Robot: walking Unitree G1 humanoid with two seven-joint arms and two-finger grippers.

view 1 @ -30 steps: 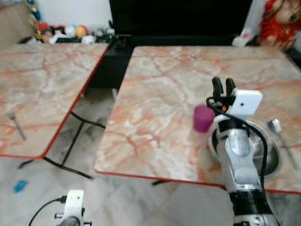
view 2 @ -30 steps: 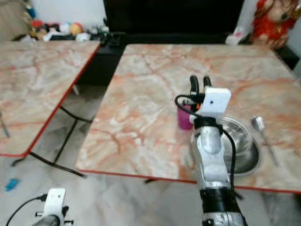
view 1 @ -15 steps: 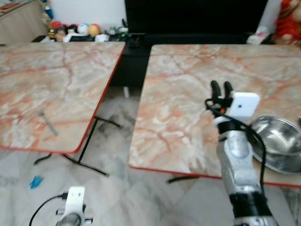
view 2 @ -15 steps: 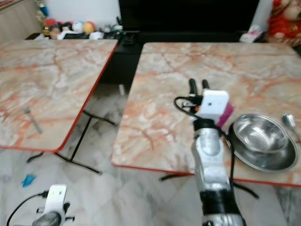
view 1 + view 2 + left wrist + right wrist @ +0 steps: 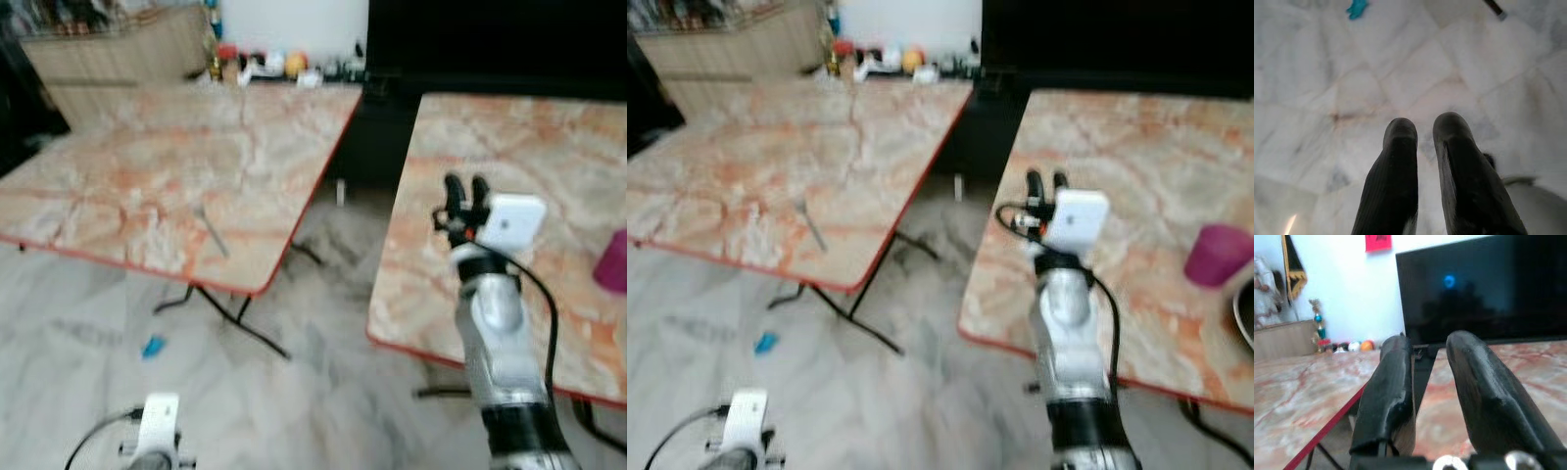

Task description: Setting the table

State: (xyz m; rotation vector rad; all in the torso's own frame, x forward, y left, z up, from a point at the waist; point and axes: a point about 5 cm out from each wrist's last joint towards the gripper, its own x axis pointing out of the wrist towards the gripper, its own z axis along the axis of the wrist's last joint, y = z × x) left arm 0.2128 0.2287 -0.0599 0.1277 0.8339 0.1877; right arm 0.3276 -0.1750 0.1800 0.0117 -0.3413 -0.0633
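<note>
Leftward the camera has swung since half a second ago, bringing the left desk (image 5: 147,186) into fuller view; a fork (image 5: 210,229) lies near its near edge. On the right desk (image 5: 1136,196) a purple cup (image 5: 1216,255) stands at the far right. Right pincer (image 5: 464,186) is raised over that desk's left part, empty, fingers a narrow gap apart. Left pincer (image 5: 1425,129) hangs over the floor (image 5: 88,343), empty, narrowly parted.

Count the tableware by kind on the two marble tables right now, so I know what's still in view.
Forks: 1, the fork lying on the left table.
Cups: 1, the purple cup standing on the right table.
Bowls: 1, a metal bowl cut off at the frame's right edge, same table.
Total: 3.
</note>
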